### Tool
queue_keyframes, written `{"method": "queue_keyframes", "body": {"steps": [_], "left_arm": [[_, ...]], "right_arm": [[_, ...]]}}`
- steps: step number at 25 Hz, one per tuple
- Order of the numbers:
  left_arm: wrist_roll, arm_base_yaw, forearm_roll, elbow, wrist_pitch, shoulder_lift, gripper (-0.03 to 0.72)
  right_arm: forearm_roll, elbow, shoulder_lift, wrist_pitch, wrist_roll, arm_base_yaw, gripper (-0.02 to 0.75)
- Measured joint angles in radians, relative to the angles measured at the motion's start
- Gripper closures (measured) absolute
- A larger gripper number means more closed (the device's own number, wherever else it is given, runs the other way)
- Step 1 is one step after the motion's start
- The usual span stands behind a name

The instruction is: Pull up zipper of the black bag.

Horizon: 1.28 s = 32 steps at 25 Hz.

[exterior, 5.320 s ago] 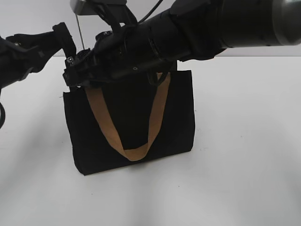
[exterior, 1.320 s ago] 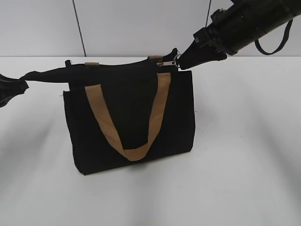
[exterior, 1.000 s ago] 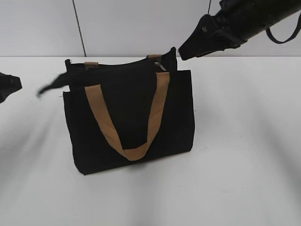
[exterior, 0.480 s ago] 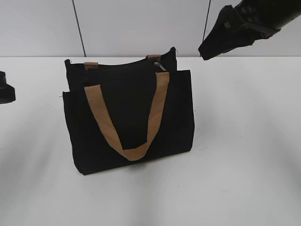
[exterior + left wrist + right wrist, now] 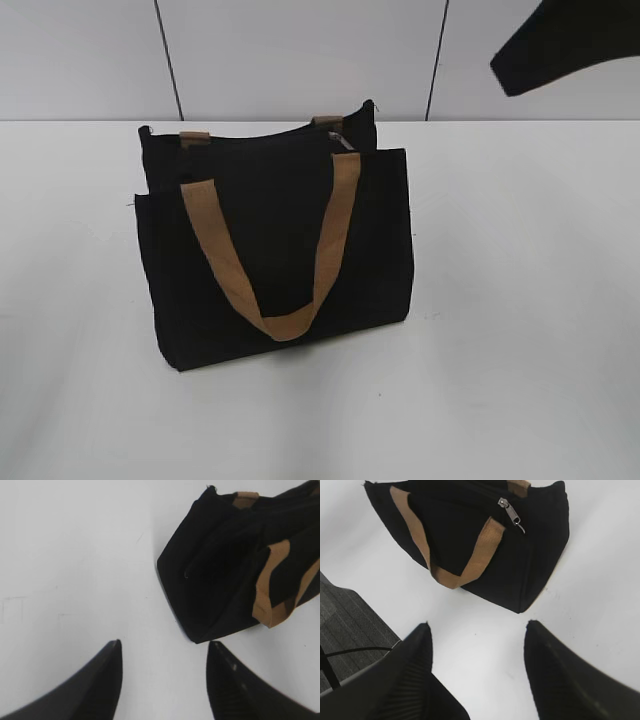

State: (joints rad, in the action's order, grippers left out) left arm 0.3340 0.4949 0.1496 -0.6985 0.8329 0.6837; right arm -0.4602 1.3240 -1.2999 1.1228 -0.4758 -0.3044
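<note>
The right gripper [image 5: 570, 55] shows in the exterior view only as a dark blurred shape cut by the top right corner. The left arm is outside that view. The black bag [image 5: 235, 565] runs off the left wrist view's right edge, its zipper unseen there.

both pincers let go and drew away; the black bag [image 5: 275, 250] stands zipped.

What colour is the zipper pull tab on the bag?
Silvery metal. The pull tab shows best in the right wrist view, lying against the black bag.
</note>
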Motion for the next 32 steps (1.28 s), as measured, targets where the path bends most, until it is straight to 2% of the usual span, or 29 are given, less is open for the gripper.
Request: {"method": "queue_keyframes", "body": {"steps": [6, 14, 18, 25, 32], "left_arm": [[-0.077, 0.000, -0.073, 0.000, 0.146, -0.193, 0.280], [-0.116, 0.000, -0.104, 0.000, 0.261, -0.352, 0.288], [-0.136, 0.000, -0.106, 0.004, 0.289, -0.413, 0.291], [-0.141, 0.000, -0.140, 0.089, 0.294, -0.550, 0.298], [-0.191, 0.000, -0.140, 0.138, 0.296, -0.648, 0.309]], "right_arm": [[0.001, -0.032, 0.156, 0.047, 0.036, -0.003, 0.285], [0.018, -0.348, 0.534, 0.013, 0.090, -0.003, 0.285], [0.108, -0.469, 0.725, 0.008, 0.175, -0.003, 0.285], [0.296, -0.642, 1.048, 0.015, 0.398, -0.003, 0.285], [0.395, -0.757, 1.268, 0.061, 0.433, -0.003, 0.301]]}}
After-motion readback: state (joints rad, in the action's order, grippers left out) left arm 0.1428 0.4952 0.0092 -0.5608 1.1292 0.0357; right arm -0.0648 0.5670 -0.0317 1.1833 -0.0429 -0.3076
